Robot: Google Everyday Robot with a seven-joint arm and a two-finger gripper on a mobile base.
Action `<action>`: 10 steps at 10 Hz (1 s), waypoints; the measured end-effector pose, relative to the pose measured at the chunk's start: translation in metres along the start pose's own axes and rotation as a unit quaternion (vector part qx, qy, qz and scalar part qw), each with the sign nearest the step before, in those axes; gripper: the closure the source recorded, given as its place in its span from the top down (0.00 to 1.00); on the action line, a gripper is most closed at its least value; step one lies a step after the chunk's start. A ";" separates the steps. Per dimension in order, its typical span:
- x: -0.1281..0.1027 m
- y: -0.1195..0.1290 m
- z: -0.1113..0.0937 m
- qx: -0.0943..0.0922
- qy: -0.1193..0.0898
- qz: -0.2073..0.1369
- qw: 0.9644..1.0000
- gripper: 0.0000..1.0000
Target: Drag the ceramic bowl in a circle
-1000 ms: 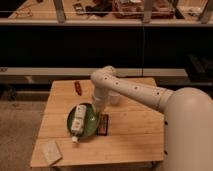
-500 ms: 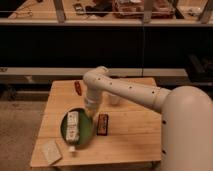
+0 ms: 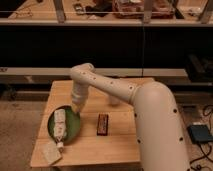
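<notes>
The ceramic bowl [image 3: 70,131] is a shallow glossy green dish on the left part of the wooden table [image 3: 125,145]. A white bottle [image 3: 59,123] lies across its left side, its neck past the front rim. My gripper [image 3: 76,107] is at the end of the white arm, reaching down onto the bowl's back right rim. The arm's wrist is above the fingertips.
A dark rectangular bar [image 3: 102,124] lies right of the bowl. A pale flat packet [image 3: 50,153] sits at the table's front left corner. A small white cup [image 3: 114,99] stands behind the arm. Dark shelving and a rail run behind the table.
The bowl, with the bottle on it, has slid to the left and toward the front edge. The arm's elbow and gripper have swung left with it.
</notes>
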 end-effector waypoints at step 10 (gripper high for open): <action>0.023 0.097 -0.018 0.003 0.057 0.115 0.992 0.17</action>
